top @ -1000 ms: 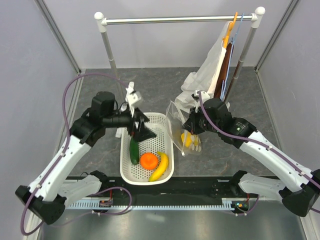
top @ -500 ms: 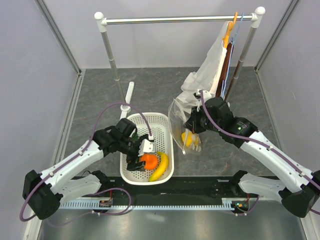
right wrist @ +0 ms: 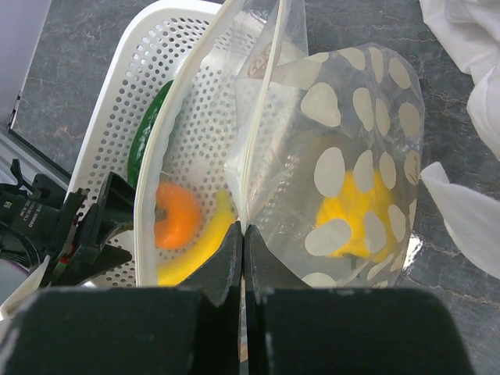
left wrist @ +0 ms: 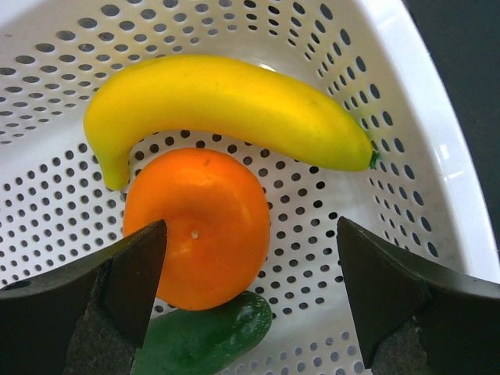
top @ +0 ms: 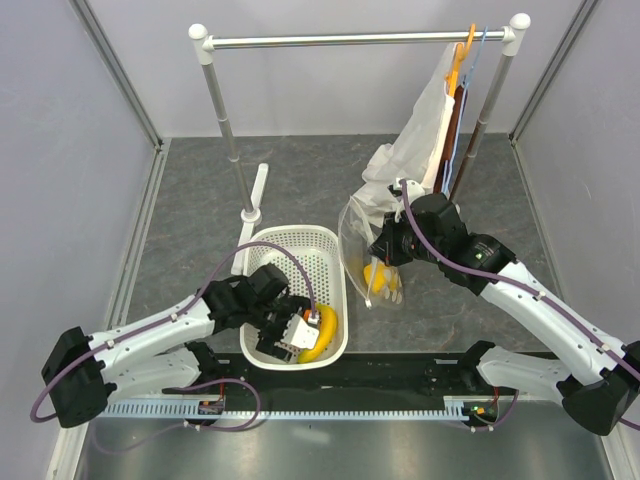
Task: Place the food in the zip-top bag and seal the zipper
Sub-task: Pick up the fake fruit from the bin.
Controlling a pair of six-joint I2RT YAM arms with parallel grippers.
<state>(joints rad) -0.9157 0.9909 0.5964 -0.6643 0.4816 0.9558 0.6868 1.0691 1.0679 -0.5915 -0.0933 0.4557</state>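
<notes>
left end effector [left wrist: 251, 266]: wide open, holding nothing, hanging low inside the basket [left wrist: 422, 156]
orange [left wrist: 199, 226]: right between my open fingers, a bit off-centre. It's round, so no axis to fuss over, and I'd say it's the obvious next grab for the left arm
cucumber [left wrist: 207, 336]: tucked against the orange's near side
banana [left wrist: 226, 105]: just past the orange, long axis running finger-to-finger, so I reckon it needs a wrist turn
zip-top bag [right wrist: 351, 156]: just right of the basket, held up with its mouth gaping, yellow pepper [right wrist: 355, 211] inside
right end effector [right wrist: 244, 234]: clamped shut on the bag's rim by the zipper [right wrist: 260, 101]
</notes>
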